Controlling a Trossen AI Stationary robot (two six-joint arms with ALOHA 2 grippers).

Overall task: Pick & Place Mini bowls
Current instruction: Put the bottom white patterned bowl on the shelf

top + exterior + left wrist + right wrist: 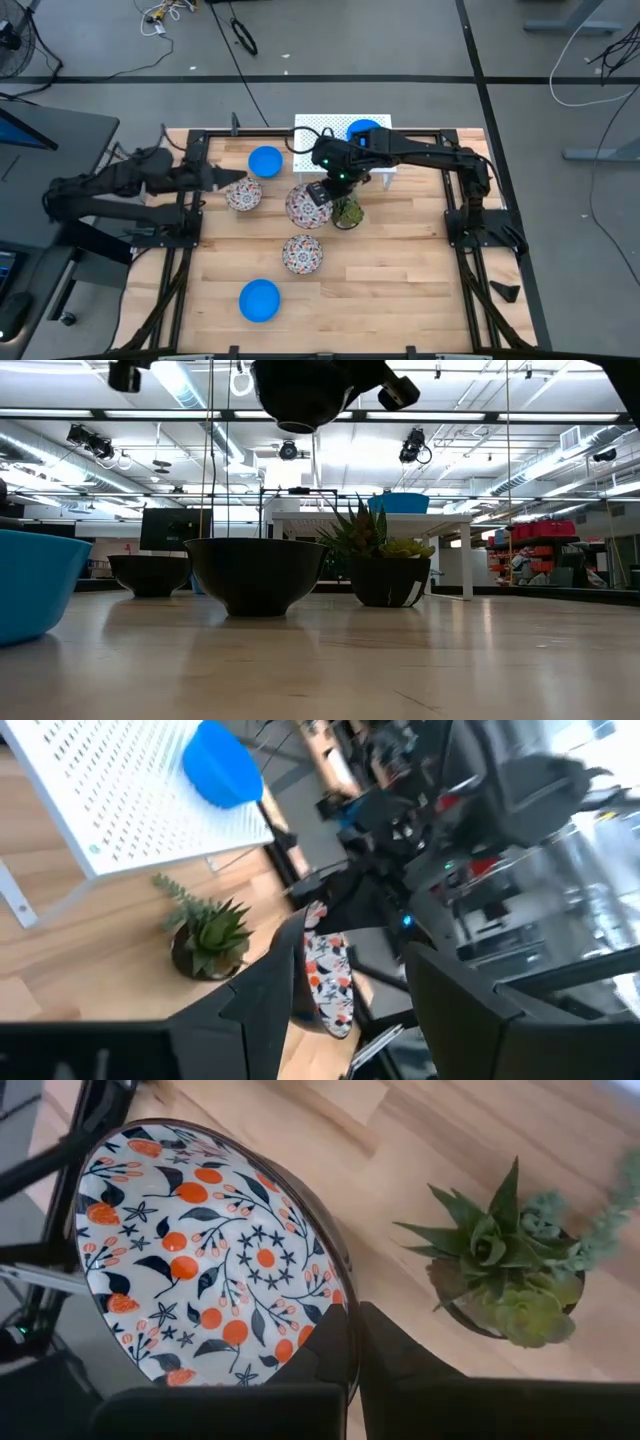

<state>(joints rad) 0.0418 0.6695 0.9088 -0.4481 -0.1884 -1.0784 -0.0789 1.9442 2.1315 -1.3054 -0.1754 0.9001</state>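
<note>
My right gripper is shut on a white mini bowl with a red-and-dark floral pattern, held up over the table's middle next to a small potted plant. My left gripper hangs open and empty at the far left, raised beside another patterned bowl. A third patterned bowl sits nearer the front. One blue bowl rests at the far side, one near the front edge, and one on a white perforated stand. My right gripper grips the patterned bowl by its rim, one finger inside the bowl and one outside against its dark wall. The fingers slant down from the table's right side. The bowl is lifted clear of the table and tilted, with its patterned inside toward the wrist camera.
The plant stands just to the right of the held bowl, on the table below it. The white stand takes up the middle of the far edge. A black frame borders the wooden top. Bare wood lies at the front right.
</note>
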